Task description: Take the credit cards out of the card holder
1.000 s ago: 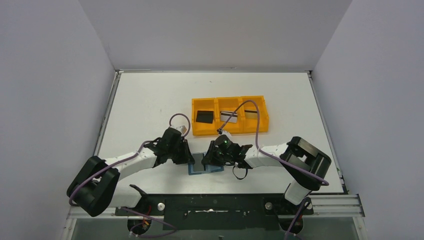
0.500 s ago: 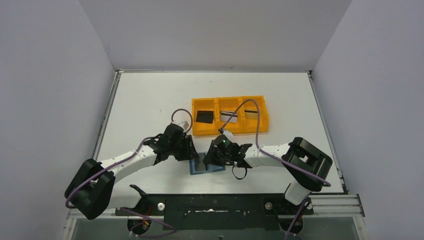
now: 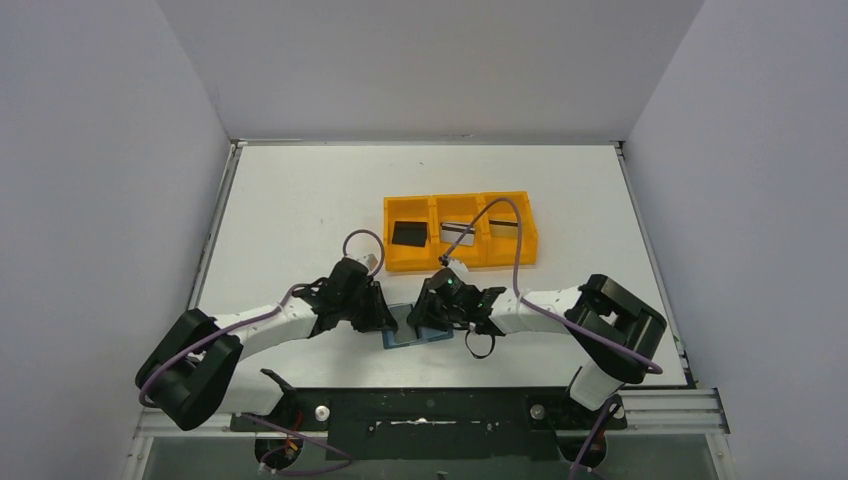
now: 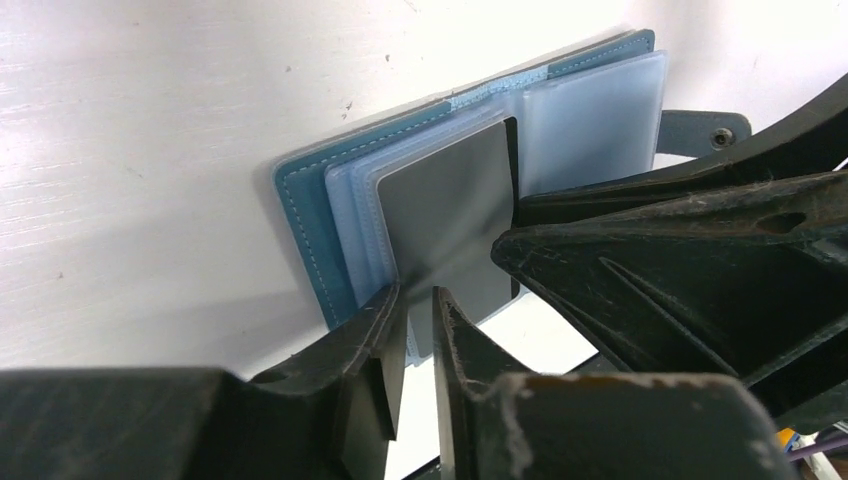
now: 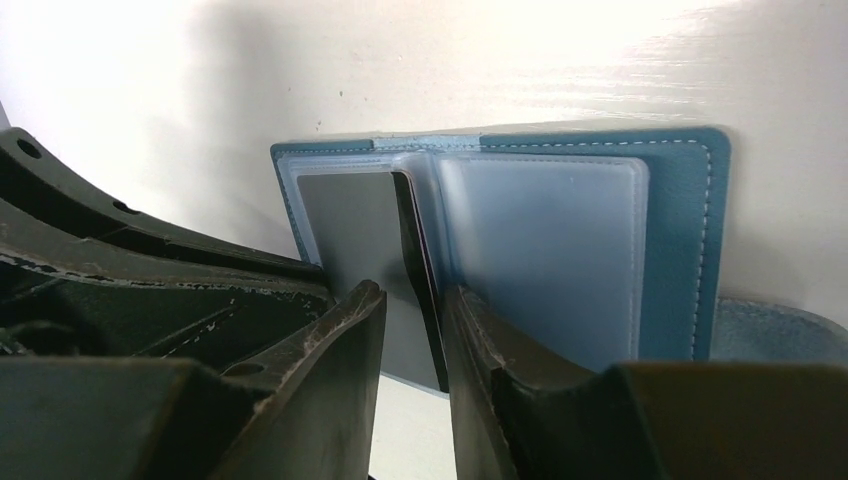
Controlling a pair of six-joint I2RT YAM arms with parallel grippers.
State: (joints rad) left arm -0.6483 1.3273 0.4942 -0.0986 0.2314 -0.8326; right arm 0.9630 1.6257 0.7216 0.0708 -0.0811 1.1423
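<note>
Ideally the card (image 4: 450,220) was to be slid flat from the wallet (image 4: 305,230), pinned by the slightly parted right gripper (image 5: 415,297); the left gripper (image 4: 418,297)'s grip could not be told.

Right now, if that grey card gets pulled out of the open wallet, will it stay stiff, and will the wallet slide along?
The grey card looks flat and straight-edged, so probably stiff, and its sheen suggests slippery. The card holder seems thin and light on the smooth table; it may drag along unless pinned.
</note>
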